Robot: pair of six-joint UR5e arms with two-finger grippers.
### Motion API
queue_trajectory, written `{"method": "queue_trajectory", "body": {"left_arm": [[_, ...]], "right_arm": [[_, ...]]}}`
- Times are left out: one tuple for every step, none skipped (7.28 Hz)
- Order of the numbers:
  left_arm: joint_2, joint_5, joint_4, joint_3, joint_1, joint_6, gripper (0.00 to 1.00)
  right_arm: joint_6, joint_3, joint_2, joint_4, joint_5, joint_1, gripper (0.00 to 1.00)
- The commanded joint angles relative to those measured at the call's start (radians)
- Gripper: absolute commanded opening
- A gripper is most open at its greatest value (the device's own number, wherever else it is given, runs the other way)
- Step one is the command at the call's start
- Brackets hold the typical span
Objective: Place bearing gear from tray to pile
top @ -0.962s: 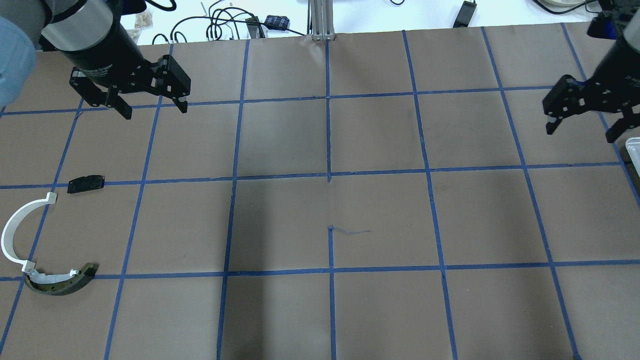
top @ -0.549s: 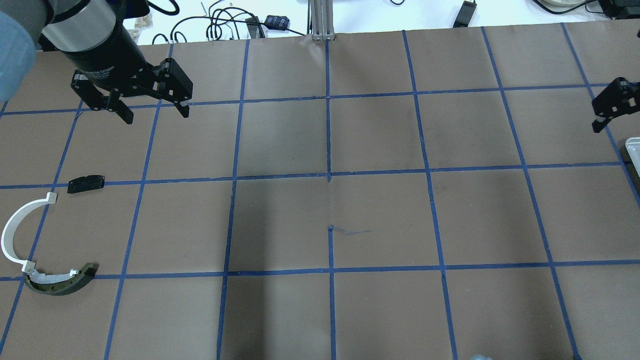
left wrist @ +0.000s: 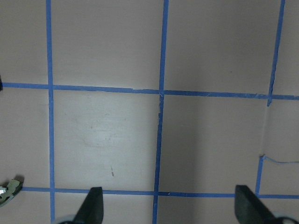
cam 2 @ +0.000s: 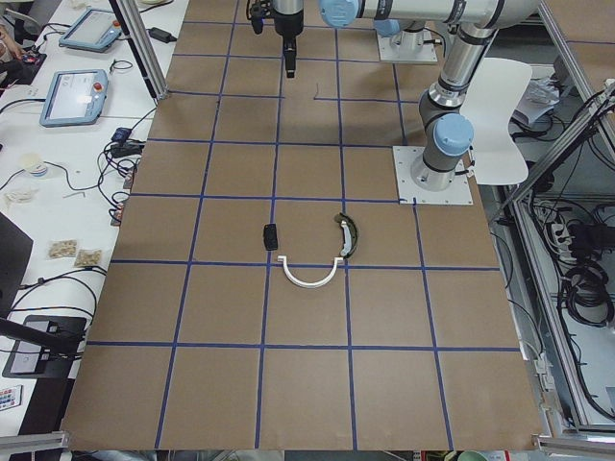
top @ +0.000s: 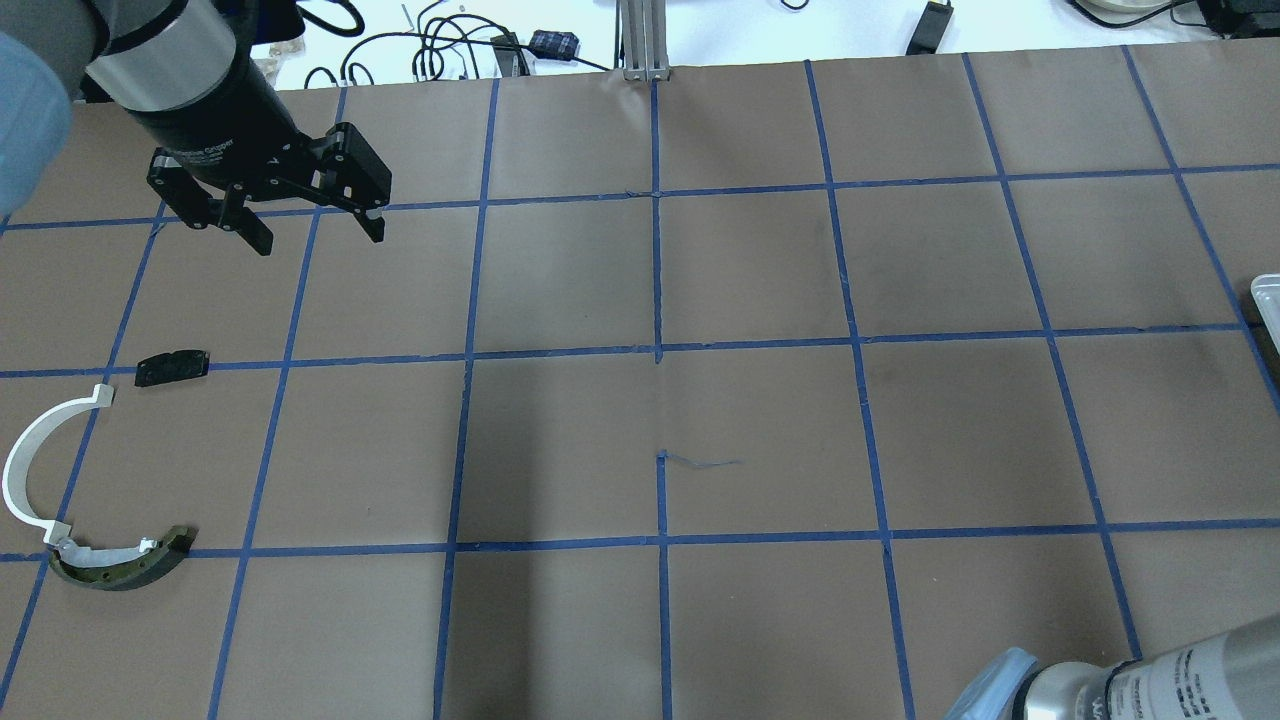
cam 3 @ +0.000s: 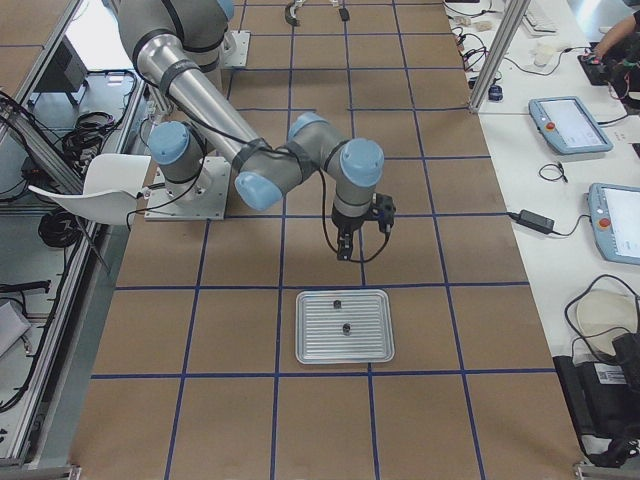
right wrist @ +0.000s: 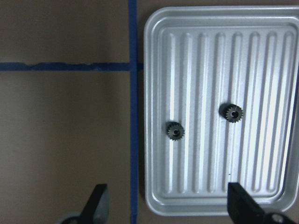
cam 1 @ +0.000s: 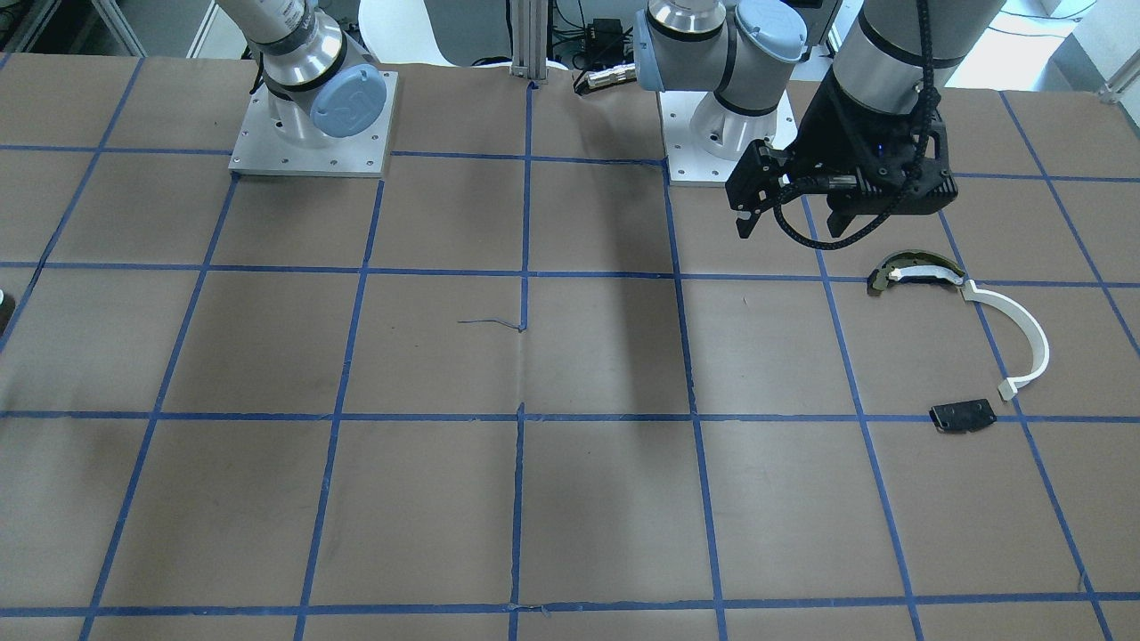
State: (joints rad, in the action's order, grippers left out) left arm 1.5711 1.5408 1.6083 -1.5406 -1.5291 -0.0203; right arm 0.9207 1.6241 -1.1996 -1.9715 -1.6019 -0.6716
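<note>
Gone from the overhead view's far-right corner, the right hand (right wrist: 168, 203) hangs wide open and empty at the tray (right wrist: 155, 70) edge. A bearing gear (right wrist: 174, 130) and a second gear (right wrist: 233, 112) lie in that tray. Over the bench (top: 760, 430), the left hand (top: 320, 240) hovers open and empty.

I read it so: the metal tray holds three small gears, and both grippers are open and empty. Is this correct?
No, not three: the right wrist view shows only two in the metal tray, a first gear and a second gear. The rest stands: the left gripper and the right gripper are open and empty.
</note>
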Motion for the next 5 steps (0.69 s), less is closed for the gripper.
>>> {"method": "queue_trajectory", "body": {"left_arm": [[0.001,0.005,-0.007,-0.004,0.000,-0.003,1.00],[0.000,0.007,-0.011,-0.004,0.000,-0.004,1.00],[0.001,0.005,-0.011,-0.004,0.000,-0.004,1.00],[0.001,0.005,-0.011,-0.004,0.000,-0.004,1.00],[0.001,0.007,-0.015,-0.004,0.000,-0.003,1.00]], "right_arm": [[0.078,-0.013,0.119,-0.125,0.005,0.033,0.81],[0.067,-0.035,0.173,-0.125,0.010,0.033,0.81],[0.066,-0.047,0.204,-0.124,0.013,0.032,0.81],[0.060,-0.046,0.204,-0.115,0.013,0.032,0.81],[0.058,-0.038,0.199,-0.101,0.010,0.032,0.81]]}}
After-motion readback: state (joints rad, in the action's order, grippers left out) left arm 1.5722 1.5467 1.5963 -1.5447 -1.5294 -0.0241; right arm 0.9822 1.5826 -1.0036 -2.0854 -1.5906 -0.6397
